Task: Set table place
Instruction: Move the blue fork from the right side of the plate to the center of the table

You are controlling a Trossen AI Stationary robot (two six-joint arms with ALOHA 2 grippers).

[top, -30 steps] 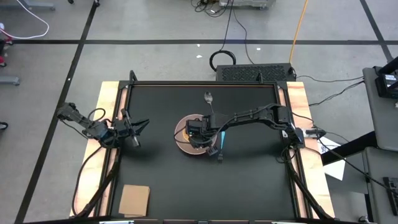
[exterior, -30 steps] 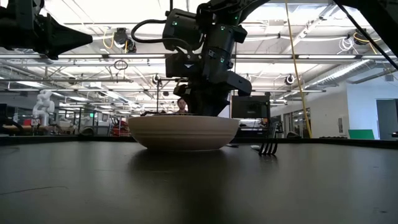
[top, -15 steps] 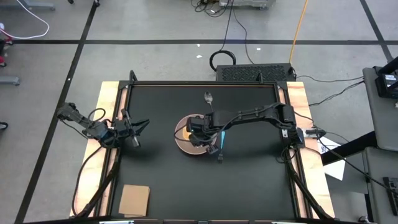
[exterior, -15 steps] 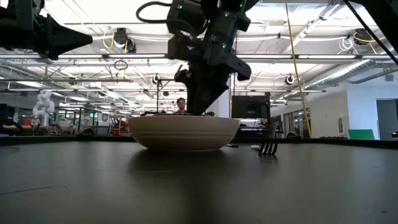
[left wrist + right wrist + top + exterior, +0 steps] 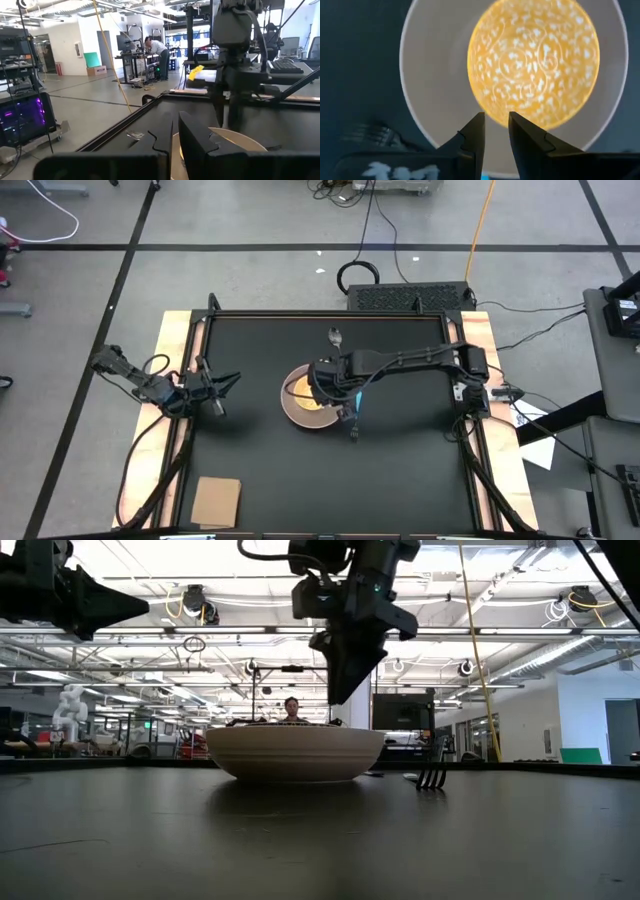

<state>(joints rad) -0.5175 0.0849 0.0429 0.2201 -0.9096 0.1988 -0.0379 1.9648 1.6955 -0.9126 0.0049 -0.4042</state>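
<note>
A pinkish-tan plate (image 5: 292, 408) sits mid-table with the patterned yellow dish (image 5: 303, 389) resting inside it; both also show in the right wrist view, the plate (image 5: 432, 75) and the dish (image 5: 535, 65). My right gripper (image 5: 326, 378) hangs above the plate (image 5: 295, 752), pointing down, its fingers a narrow gap apart and empty (image 5: 496, 127). A thin light-blue fork (image 5: 356, 406) lies just right of the plate. A silver spoon (image 5: 335, 337) lies beyond it. My left gripper (image 5: 222, 390) waits shut at the table's left side.
A tan cardboard-like square (image 5: 216, 500) lies at the near left corner. A black box (image 5: 410, 297) and cables sit behind the far edge. A person (image 5: 291, 708) stands far off in the room. Bare black tabletop (image 5: 400, 470) lies near and right of the plate.
My right gripper has risen straight up out of the plate and now hangs clear above its rim. The yellow dish stays lying in the plate. The plate, fork and spoon have not moved.
</note>
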